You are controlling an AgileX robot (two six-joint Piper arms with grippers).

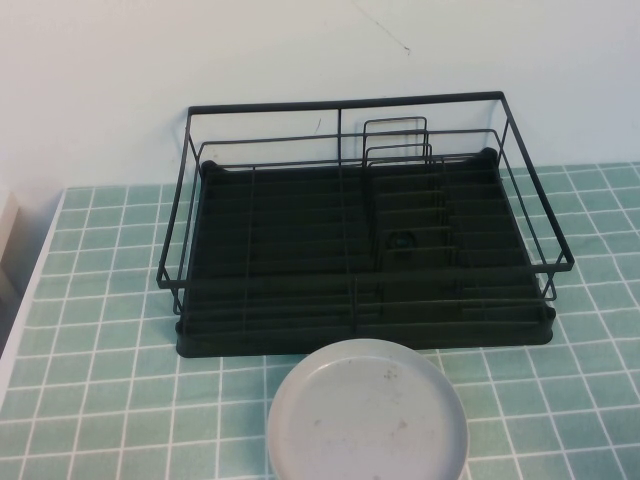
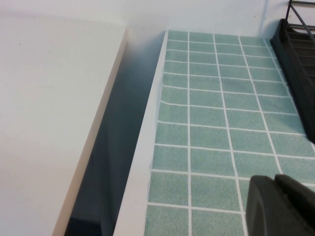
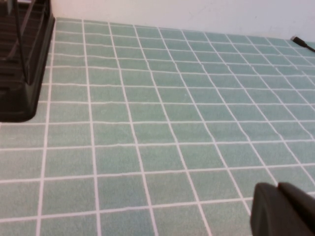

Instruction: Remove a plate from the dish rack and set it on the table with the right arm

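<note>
The dull grey-white plate lies flat on the green tiled table, just in front of the black wire dish rack. The rack holds no plates. Neither arm shows in the high view. My left gripper is shut and empty above the table's left part, near its white edge; the rack's corner shows in the left wrist view. My right gripper is shut and empty above bare tiles right of the rack. The plate is out of both wrist views.
A white wall stands behind the rack. A white surface lies beyond a dark gap at the table's left edge. A thin dark cable end lies at the far right of the table.
</note>
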